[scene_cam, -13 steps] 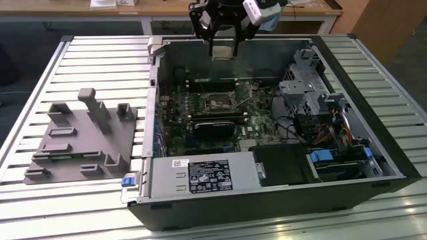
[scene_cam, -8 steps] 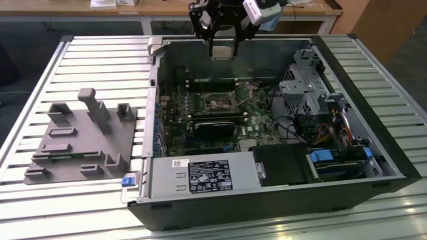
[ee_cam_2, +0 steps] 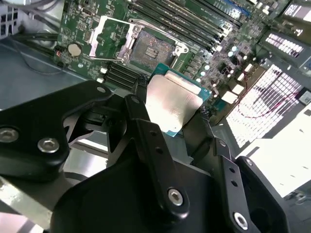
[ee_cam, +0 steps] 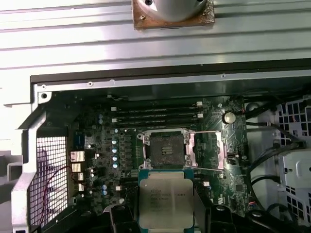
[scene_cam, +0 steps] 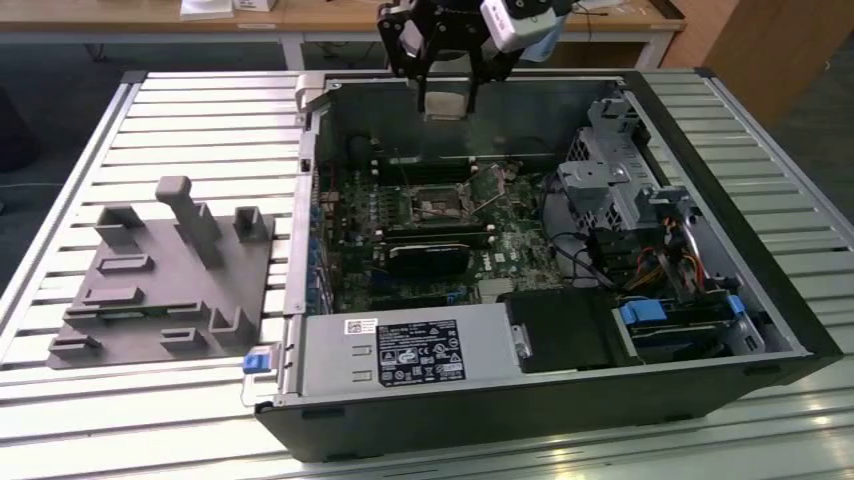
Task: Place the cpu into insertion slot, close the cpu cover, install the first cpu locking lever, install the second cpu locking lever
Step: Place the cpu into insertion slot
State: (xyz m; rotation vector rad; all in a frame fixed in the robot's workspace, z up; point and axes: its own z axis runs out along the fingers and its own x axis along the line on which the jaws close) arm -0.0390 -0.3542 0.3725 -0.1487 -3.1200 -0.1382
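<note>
My gripper (scene_cam: 447, 103) hangs above the far wall of the open computer case, shut on the cpu (ee_cam_2: 172, 103). The chip is a flat silvery square with a green edge, and one black finger (ee_cam_2: 140, 104) presses each of two opposite sides. The insertion slot (ee_cam: 164, 148) is a black square socket on the green board, open and bare, and sits apart from the chip in both wrist views. The cpu cover (ee_cam: 206, 150), a silver frame, is swung open beside the socket. The socket also shows mid-board in the exterior view (scene_cam: 438, 205).
Long black memory slots (ee_cam: 155, 115) run beside the socket. A black card (scene_cam: 427, 257), the power supply (scene_cam: 400, 355) and a metal drive cage (scene_cam: 621, 180) crowd the case. A grey fixture block (scene_cam: 160, 280) sits on the slatted table at the exterior view's left.
</note>
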